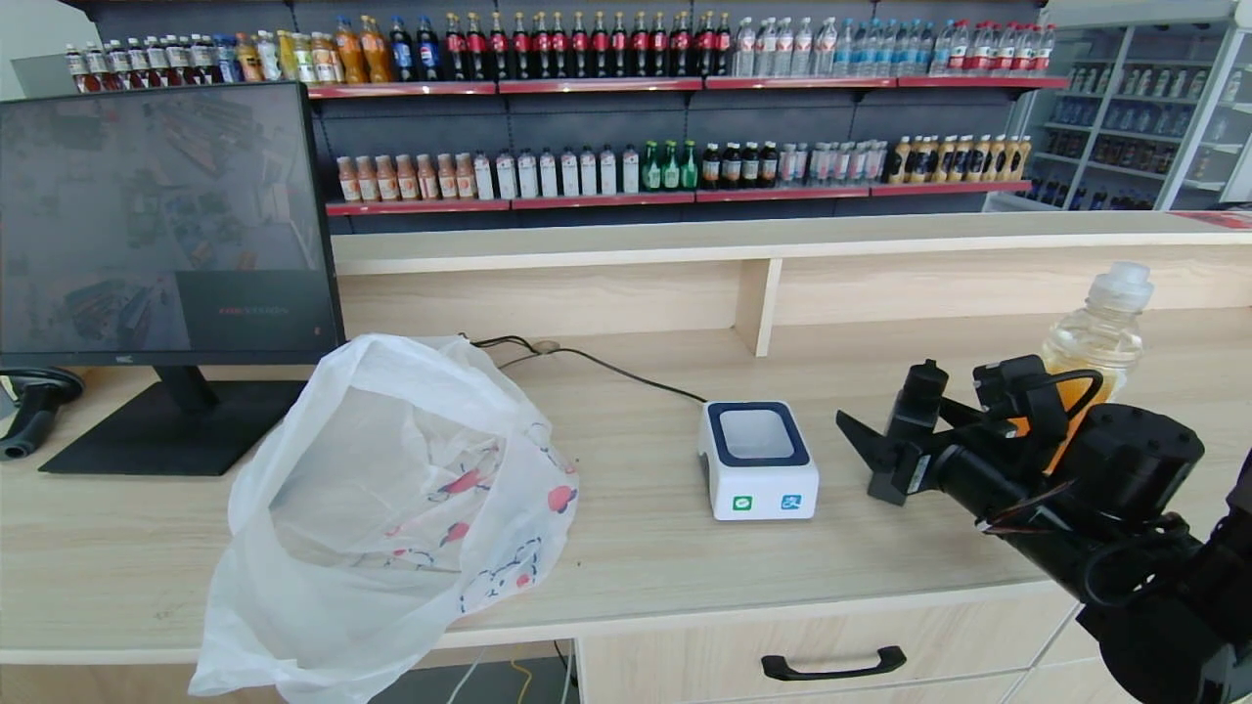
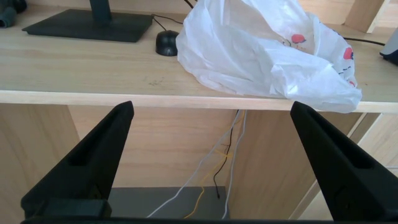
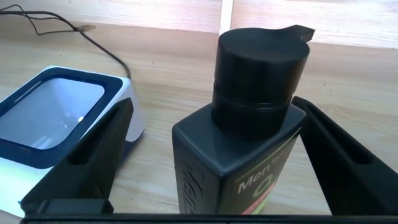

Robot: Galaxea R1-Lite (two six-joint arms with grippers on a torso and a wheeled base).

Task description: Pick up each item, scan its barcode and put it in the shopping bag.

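Observation:
A black bottle [image 1: 913,416] with a black flip cap stands on the wooden counter [image 1: 636,528], right of the white barcode scanner [image 1: 758,460]. My right gripper [image 1: 895,438] is open with a finger on each side of this bottle [image 3: 249,149], and a gap shows at the pads. The scanner [image 3: 50,118] lies close beside it. A white shopping bag [image 1: 391,489] with red prints slumps open at the counter's front left. My left gripper [image 2: 208,112] is open and empty, in front of the counter's front edge, facing the bag [image 2: 267,50].
A yellow drink bottle [image 1: 1100,337] stands just behind my right arm. A monitor [image 1: 161,215] on its stand and a handheld scanner [image 1: 29,411] sit at the far left. A cable [image 1: 606,367] crosses the counter behind the bag. A raised ledge [image 1: 763,240] backs the counter.

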